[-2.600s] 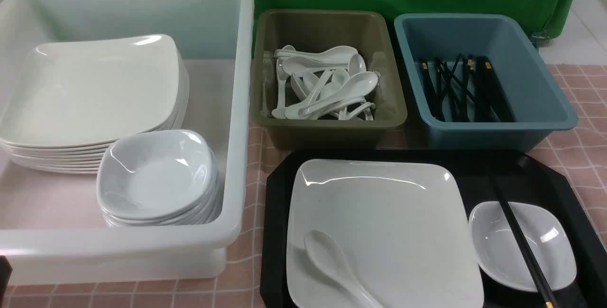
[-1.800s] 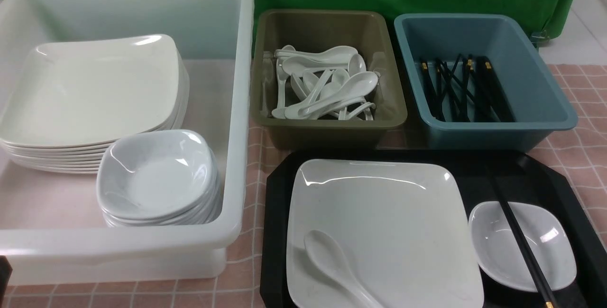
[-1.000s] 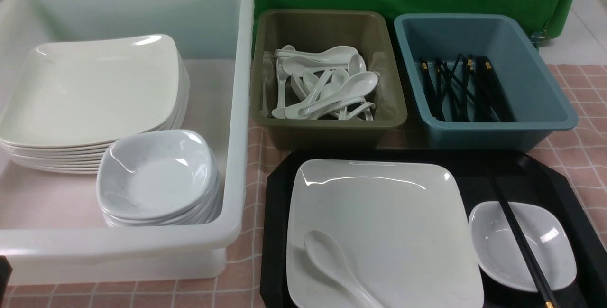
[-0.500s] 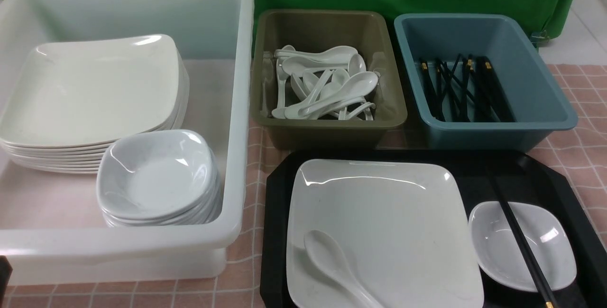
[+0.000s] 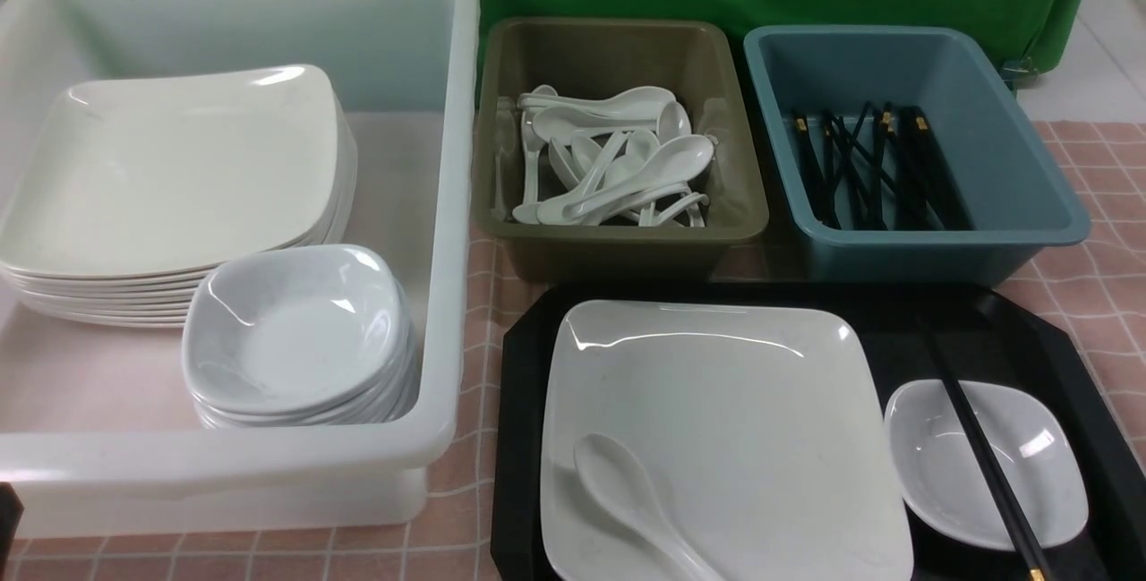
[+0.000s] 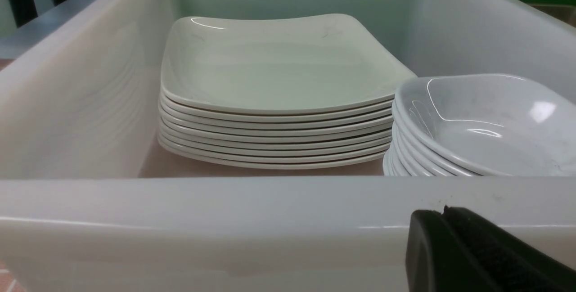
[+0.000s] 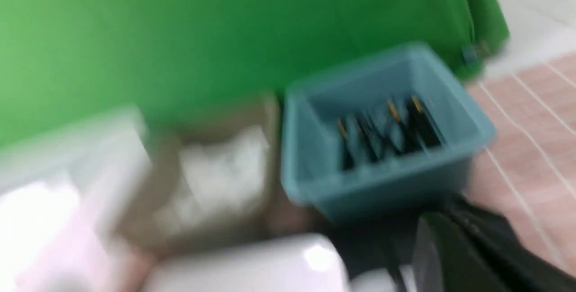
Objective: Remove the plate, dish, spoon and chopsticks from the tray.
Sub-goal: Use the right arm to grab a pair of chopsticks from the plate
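The black tray [image 5: 517,438] lies at the front right. On it sits the large white square plate [image 5: 725,420] with the white spoon [image 5: 627,496] lying in its near left corner. The small white dish [image 5: 936,460] sits to the right of the plate, and the black chopsticks [image 5: 980,456] lie across it. Neither gripper reaches the tray in the front view. My left gripper [image 6: 443,213] is shut and empty, just outside the near wall of the white bin [image 6: 225,220]. My right gripper [image 7: 450,222] looks shut in a blurred view, high up, short of the tray's near side.
The white bin [image 5: 448,205] at left holds a stack of plates [image 5: 170,169] and a stack of dishes [image 5: 295,330]. An olive tub [image 5: 618,245] holds spoons. A blue tub [image 5: 931,245] holds chopsticks. A pink checked cloth covers the table.
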Tool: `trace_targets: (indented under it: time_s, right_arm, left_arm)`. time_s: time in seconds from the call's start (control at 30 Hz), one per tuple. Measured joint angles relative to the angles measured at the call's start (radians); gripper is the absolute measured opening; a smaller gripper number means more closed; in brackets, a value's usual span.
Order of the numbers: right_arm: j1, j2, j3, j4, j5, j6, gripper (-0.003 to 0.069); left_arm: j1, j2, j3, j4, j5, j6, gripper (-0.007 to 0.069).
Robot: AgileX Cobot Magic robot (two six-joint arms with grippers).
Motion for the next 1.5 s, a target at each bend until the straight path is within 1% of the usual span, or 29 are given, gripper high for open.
trace_targets:
  time_s: [0.07, 0.13, 0.17, 0.23, 0.3, 0.33, 0.37, 0.4, 0.43, 0.47, 0.57, 0.63, 0.73, 0.87, 1.17, 1.3, 1.37, 1.4, 1.5]
  right_arm:
    - [0.0, 0.129, -0.08, -0.004, 0.132, -0.08, 0.003]
    - [0.0, 0.269, -0.142, -0.007, 0.254, -0.12, 0.003]
    - [0.0, 0.379, -0.175, -0.009, 0.331, -0.142, 0.0034]
    - [0.0, 0.511, -0.204, -0.01, 0.39, -0.173, 0.0051]
    - [0.0, 0.65, -0.228, -0.007, 0.419, -0.195, 0.0099]
    - [0.0, 0.663, -0.231, -0.006, 0.421, -0.195, 0.0105]
    - [0.001, 0.764, -0.261, 0.011, 0.443, -0.211, 0.0174]
    - [0.004, 0.818, -0.283, 0.022, 0.455, -0.224, 0.0218]
    - [0.005, 0.828, -0.288, 0.023, 0.457, -0.226, 0.0218]
    - [0.02, 0.902, -0.329, 0.027, 0.463, -0.242, 0.0286]
    - [0.05, 1.003, -0.396, 0.024, 0.462, -0.266, 0.0367]
    - [0.074, 1.077, -0.444, -0.004, 0.462, -0.274, 0.0389]
    - [0.097, 1.166, -0.482, -0.055, 0.461, -0.274, 0.0398]
    - [0.103, 1.258, -0.492, -0.094, 0.456, -0.273, 0.04]
    - [0.103, 1.333, -0.492, -0.11, 0.414, -0.275, 0.0398]
    - [0.103, 1.355, -0.491, -0.11, 0.377, -0.288, 0.036]
    - [0.103, 1.368, -0.489, -0.11, 0.357, -0.296, 0.0313]
    - [0.103, 1.37, -0.489, -0.11, 0.356, -0.296, 0.0309]
    - [0.103, 1.377, -0.488, -0.11, 0.351, -0.301, 0.023]
  left_arm:
    - [0.0, 0.0, 0.0, 0.0, 0.0, 0.0, 0.0005]
    - [0.0, 0.0, 0.0, 0.0, 0.0, 0.0, 0.0005]
    - [0.0, 0.0, 0.0, 0.0, 0.0, 0.0, 0.0005]
    - [0.0, 0.0, 0.0, 0.0, 0.0, 0.0, 0.0005]
    - [0.0, 0.0, 0.0, 0.0, 0.0, 0.0, 0.0005]
    - [0.0, 0.0, 0.0, 0.0, 0.0, 0.0, 0.0005]
    - [0.0, 0.0, 0.0, 0.0, 0.0, 0.0, 0.0005]
    - [0.0, 0.0, 0.0, 0.0, 0.0, 0.0, 0.0005]
    - [0.0, 0.0, 0.0, 0.0, 0.0, 0.0, 0.0005]
    - [0.0, 0.0, 0.0, 0.0, 0.0, 0.0, 0.0005]
    - [0.0, 0.0, 0.0, 0.0, 0.0, 0.0, 0.0005]
    - [0.0, 0.0, 0.0, 0.0, 0.0, 0.0, 0.0005]
    - [0.0, 0.0, 0.0, 0.0, 0.0, 0.0, 0.0005]
    - [0.0, 0.0, 0.0, 0.0, 0.0, 0.0, 0.0005]
    - [0.0, 0.0, 0.0, 0.0, 0.0, 0.0, 0.0005]
    - [0.0, 0.0, 0.0, 0.0, 0.0, 0.0, 0.0005]
    - [0.0, 0.0, 0.0, 0.0, 0.0, 0.0, 0.0005]
    - [0.0, 0.0, 0.0, 0.0, 0.0, 0.0, 0.0005]
    - [0.0, 0.0, 0.0, 0.0, 0.0, 0.0, 0.0005]
